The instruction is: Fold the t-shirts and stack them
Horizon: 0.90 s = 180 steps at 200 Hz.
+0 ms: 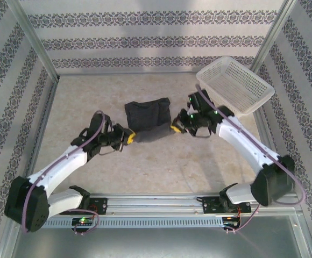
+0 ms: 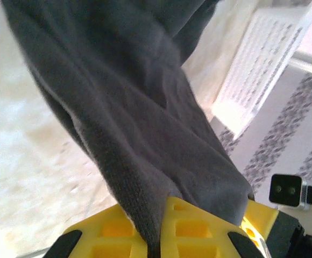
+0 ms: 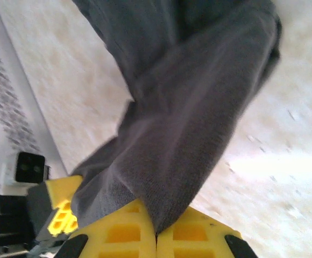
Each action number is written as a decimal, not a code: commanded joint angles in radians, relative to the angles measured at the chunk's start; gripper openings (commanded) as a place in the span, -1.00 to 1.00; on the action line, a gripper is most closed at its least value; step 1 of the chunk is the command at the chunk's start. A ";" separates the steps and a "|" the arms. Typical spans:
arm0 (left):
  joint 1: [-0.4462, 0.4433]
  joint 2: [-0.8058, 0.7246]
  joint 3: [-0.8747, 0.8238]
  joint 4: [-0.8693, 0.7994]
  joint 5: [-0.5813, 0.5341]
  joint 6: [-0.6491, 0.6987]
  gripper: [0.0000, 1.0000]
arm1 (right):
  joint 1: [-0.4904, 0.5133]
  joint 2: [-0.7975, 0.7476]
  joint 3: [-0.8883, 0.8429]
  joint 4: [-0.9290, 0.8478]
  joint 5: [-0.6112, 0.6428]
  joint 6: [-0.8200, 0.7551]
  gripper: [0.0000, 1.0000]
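Observation:
A dark charcoal t-shirt (image 1: 148, 119) lies folded near the middle of the table, stretched between both grippers. My left gripper (image 1: 130, 138) is shut on its near left corner; in the left wrist view the cloth (image 2: 134, 113) runs down into the pinch of the yellow fingers (image 2: 199, 228). My right gripper (image 1: 174, 128) is shut on the near right corner. In the right wrist view the cloth (image 3: 193, 118) tapers into the closed yellow fingers (image 3: 121, 234), and part of the left gripper's yellow finger (image 3: 59, 215) shows behind it.
A white mesh basket (image 1: 234, 86) stands at the back right, close behind the right arm; it appears in the left wrist view too, as the basket (image 2: 258, 64). Metal frame posts and patterned walls ring the beige table (image 1: 161, 166).

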<state>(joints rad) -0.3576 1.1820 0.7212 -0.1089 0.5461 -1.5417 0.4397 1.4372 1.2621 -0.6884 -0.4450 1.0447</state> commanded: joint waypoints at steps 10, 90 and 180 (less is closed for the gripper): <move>0.116 0.220 0.176 0.123 0.015 -0.017 -0.92 | -0.053 0.239 0.290 0.015 0.044 -0.002 -1.00; 0.269 0.897 0.726 0.172 0.046 0.065 -0.22 | -0.167 1.059 1.190 -0.051 -0.122 -0.102 -0.22; 0.061 0.353 0.263 0.091 -0.231 0.014 0.21 | -0.195 0.476 0.475 0.208 -0.021 -0.199 -0.12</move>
<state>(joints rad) -0.1905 1.6196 1.1057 -0.0105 0.4179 -1.4582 0.2394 2.1796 2.0361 -0.7059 -0.5060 0.8394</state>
